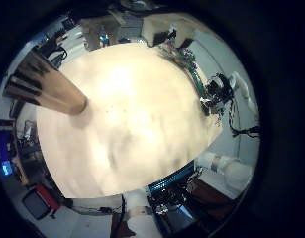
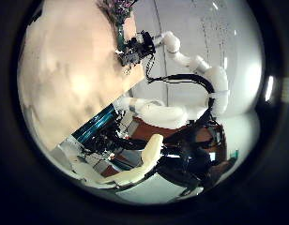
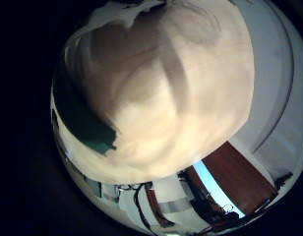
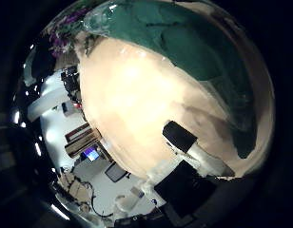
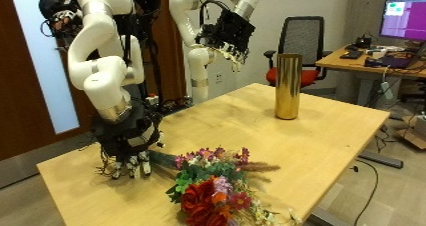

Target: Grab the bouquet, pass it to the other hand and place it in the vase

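Observation:
The bouquet [image 5: 213, 184], red and purple flowers with green stems, lies on the wooden table [image 5: 306, 146] near its front edge. The right thumb side palm view shows the green stems [image 4: 185, 38] and flowers [image 4: 66, 33] close by. My left hand [image 5: 226, 31] is raised high above the table, open and empty.
An office chair [image 5: 309, 41] and a desk with a monitor [image 5: 404, 21] stand behind the table. The left thumb side palm view shows the right arm [image 2: 191, 66] over the table [image 2: 69, 75].

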{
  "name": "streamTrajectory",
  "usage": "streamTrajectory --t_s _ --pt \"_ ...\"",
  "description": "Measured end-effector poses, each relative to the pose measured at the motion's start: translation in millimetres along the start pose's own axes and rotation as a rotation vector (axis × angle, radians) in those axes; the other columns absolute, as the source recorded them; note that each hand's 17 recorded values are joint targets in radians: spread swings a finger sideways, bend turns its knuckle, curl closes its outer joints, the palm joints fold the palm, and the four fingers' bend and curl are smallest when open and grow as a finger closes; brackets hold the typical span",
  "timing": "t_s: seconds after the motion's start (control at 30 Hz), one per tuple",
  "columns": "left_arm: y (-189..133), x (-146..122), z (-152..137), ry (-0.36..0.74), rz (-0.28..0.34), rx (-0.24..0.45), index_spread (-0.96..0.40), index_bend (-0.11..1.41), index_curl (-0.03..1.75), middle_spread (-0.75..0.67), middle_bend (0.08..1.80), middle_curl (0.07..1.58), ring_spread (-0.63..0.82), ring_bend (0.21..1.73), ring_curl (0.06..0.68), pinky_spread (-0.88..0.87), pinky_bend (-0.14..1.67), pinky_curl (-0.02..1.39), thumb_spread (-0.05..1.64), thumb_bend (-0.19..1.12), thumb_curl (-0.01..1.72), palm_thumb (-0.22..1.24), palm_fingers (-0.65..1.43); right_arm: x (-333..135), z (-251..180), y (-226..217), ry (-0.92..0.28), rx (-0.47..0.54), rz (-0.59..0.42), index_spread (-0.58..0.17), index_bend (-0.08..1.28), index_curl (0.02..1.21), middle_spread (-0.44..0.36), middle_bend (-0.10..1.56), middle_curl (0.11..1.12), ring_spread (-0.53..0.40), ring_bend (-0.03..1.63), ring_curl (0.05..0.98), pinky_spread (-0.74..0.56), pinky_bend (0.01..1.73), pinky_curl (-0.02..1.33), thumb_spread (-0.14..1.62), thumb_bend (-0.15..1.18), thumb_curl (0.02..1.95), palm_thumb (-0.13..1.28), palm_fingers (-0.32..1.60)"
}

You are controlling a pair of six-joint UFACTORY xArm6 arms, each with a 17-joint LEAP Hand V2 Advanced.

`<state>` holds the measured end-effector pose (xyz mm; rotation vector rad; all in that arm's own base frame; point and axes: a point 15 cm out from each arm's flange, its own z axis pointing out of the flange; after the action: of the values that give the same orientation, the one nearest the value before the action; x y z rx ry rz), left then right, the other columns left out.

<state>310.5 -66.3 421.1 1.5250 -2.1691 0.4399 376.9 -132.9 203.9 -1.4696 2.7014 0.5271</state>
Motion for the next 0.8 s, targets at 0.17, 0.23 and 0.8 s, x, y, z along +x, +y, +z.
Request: streamTrajectory --t_s 0.17,0.23,0.8 --pt "1 0 0 0.001 -0.001 -0.001 0.3 0.16 0.28 0.57 0.18 0.23 0.68 0.47 0.217 0.63 0.26 0.31 0.77 -0.04 0.33 0.26 -0.04 -3 3 0 0.003 -0.006 -0.007 -0.115 0.16 0.27 0.139 0.51 0.36 0.091 0.89 0.18 0.27 0.73 0.15 1.0 -0.02 0.36 0.62 0.26" --pt "1 0 0 0.001 -0.001 -0.001 0.3 0.16 0.28 0.57 0.18 0.23 0.68 0.47 0.217 0.63 0.26 0.31 0.77 -0.04 0.33 0.26 -0.04 -3 3 0 0.004 -0.006 -0.008 -0.118 0.16 0.28 0.137 0.51 0.36 0.089 0.89 0.18 0.27 0.72 0.15 1.0 -0.02 0.36 0.62 0.26" --pt "1 0 -1 0.0 -0.003 0.001 0.3 0.16 0.28 0.58 0.18 0.23 0.68 0.47 0.217 0.63 0.26 0.31 0.77 -0.04 0.33 0.26 -0.03 -6 11 -3 0.012 -0.025 -0.015 -0.102 0.17 0.3 0.064 0.57 0.38 -0.028 0.98 0.196 0.16 0.72 0.11 0.99 -0.03 0.37 0.66 0.38"
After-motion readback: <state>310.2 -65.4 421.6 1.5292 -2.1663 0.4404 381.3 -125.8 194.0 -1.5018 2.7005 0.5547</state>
